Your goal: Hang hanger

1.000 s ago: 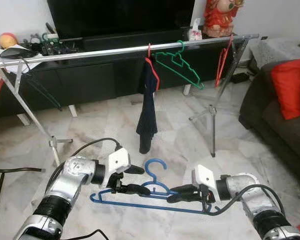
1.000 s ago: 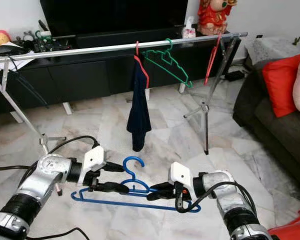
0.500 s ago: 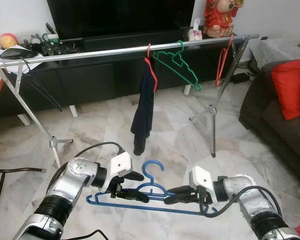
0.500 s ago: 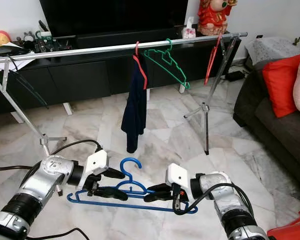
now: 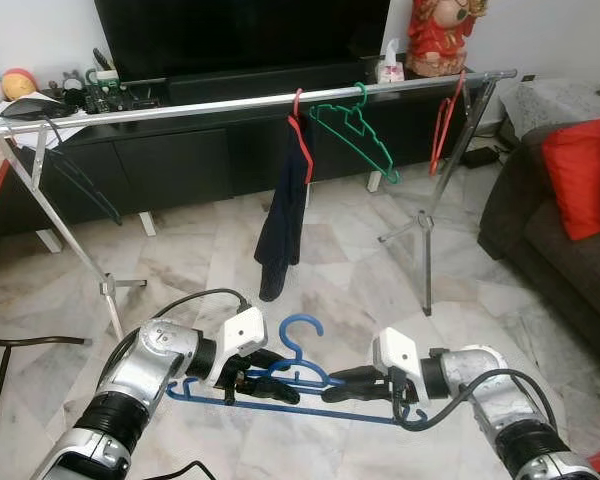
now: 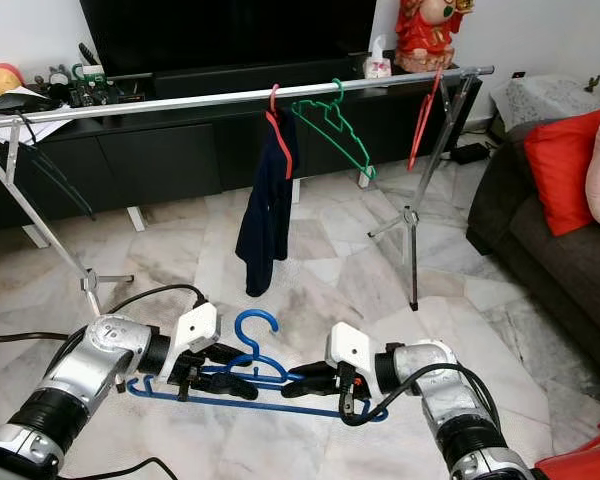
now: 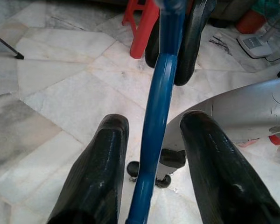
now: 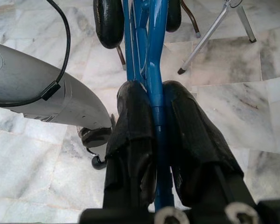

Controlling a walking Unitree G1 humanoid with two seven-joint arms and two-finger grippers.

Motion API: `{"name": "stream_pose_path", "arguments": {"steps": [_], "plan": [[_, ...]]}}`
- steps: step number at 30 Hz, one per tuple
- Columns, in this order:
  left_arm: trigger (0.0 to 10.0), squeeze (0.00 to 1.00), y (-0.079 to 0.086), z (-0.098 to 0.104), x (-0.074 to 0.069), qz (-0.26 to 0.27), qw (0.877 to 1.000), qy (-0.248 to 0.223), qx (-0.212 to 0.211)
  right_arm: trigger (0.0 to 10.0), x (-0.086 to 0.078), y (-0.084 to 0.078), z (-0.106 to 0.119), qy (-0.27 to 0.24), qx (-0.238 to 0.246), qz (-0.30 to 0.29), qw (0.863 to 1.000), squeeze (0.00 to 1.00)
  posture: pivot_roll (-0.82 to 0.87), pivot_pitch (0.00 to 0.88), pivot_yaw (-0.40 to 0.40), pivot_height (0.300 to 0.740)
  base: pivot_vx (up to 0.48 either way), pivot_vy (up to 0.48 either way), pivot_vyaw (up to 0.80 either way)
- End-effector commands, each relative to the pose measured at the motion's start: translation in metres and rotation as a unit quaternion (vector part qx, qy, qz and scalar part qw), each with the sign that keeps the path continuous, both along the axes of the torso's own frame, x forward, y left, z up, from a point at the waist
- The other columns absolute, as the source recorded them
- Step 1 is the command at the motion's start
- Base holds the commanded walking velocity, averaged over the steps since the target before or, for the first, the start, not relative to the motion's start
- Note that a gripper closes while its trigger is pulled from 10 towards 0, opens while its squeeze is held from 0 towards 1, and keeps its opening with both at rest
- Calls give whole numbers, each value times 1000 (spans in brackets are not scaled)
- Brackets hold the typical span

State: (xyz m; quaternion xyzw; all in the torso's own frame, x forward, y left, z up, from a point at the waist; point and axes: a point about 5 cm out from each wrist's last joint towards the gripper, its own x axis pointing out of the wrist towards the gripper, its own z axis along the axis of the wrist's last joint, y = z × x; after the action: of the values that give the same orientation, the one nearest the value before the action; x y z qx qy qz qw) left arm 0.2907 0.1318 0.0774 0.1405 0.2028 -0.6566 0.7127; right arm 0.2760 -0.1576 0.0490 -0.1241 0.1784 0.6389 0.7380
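The blue hanger [image 5: 300, 375] is low in front of the robot, above the marble floor [image 5: 340, 270], lying roughly level with its hook [image 5: 302, 328] pointing up toward the rail. The right gripper [image 5: 332, 385] has its two black fingers pressed tight on the blue bar near the hanger's middle; the right wrist view shows the pads [image 8: 130, 126] squeezing the plastic from both sides. The left gripper [image 5: 270, 378] is at the hanger's other half, and here the fingers [image 7: 102, 172] are spread, with the blue bar running between them and a gap showing on either side.

Beyond the hanger stands the silver clothes rail [image 5: 180, 105], spanning the room on angled legs [image 5: 70, 240]. Count what hangs on it: one red hanger [image 5: 300, 125] carrying a dark navy garment [image 5: 280, 215], one bare green hanger [image 5: 355, 135] just beside it, one more red hanger [image 5: 445, 125] near the far right end, and one black hanger near the left end. That makes four on the rail, one in the grippers. The stretch of rail left of the navy garment carries only the black hanger.

Behind the rail sits a black TV cabinet [image 5: 180, 160], cluttered on its left end, with a red figurine [image 5: 440, 35] on its right. A dark sofa [image 5: 550, 240] with a red cushion [image 5: 580, 170] sits to the right.
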Motion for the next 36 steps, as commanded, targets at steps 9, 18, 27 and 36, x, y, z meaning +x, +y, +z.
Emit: {"name": "stream_pose_path", "arguments": {"steps": [9,18,27,36], "plan": [[0,0,0,1,-1,-13,1000,6,4,10000,2,3,1,-8,2,1,1000,0,-76,18,-39,740,0,0,0],[0,0,-1,2,0,-14,1000,5,2,10000,0,2,-3,-1,-2,5,1000,86,-75,20,-40,740,0,0,0],[0,0,-1,3,-1,-24,1000,8,4,10000,-2,2,-7,11,-2,1,1000,1000,-73,20,-40,740,0,0,0],[0,0,8,-8,-2,-27,997,-3,66,10000,-3,3,-10,15,-11,6,1000,1000,-73,20,-40,740,0,0,0]]}}
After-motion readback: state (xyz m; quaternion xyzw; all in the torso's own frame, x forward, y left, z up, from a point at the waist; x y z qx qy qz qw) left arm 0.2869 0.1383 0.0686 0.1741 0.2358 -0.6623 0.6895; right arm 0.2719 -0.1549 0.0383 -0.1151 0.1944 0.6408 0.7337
